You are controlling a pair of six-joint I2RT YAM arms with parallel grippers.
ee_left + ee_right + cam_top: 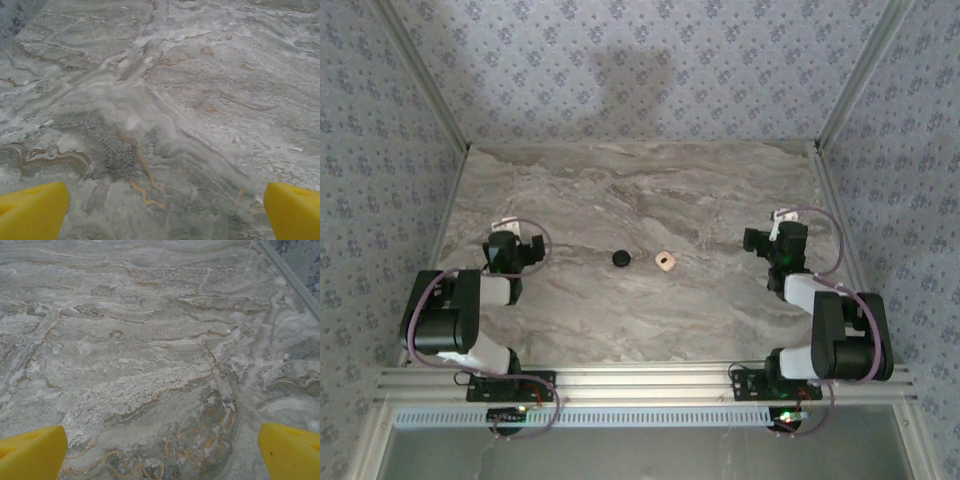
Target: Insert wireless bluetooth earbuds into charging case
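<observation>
The charging case, a small pale beige rounded square with dark marks on its face, lies flat on the marble table near the middle. The earbuds cannot be made out as separate pieces at this distance. My left gripper hangs well to the left of the case. In the left wrist view it is open, its yellow fingertips wide apart over bare marble. My right gripper is well to the right of the case. It is also open, with nothing between its yellow fingertips.
A flat black round disc lies just left of the case. Aluminium frame rails run along the table's sides, and one rail crosses the right wrist view's upper right corner. Patterned walls enclose the back and sides.
</observation>
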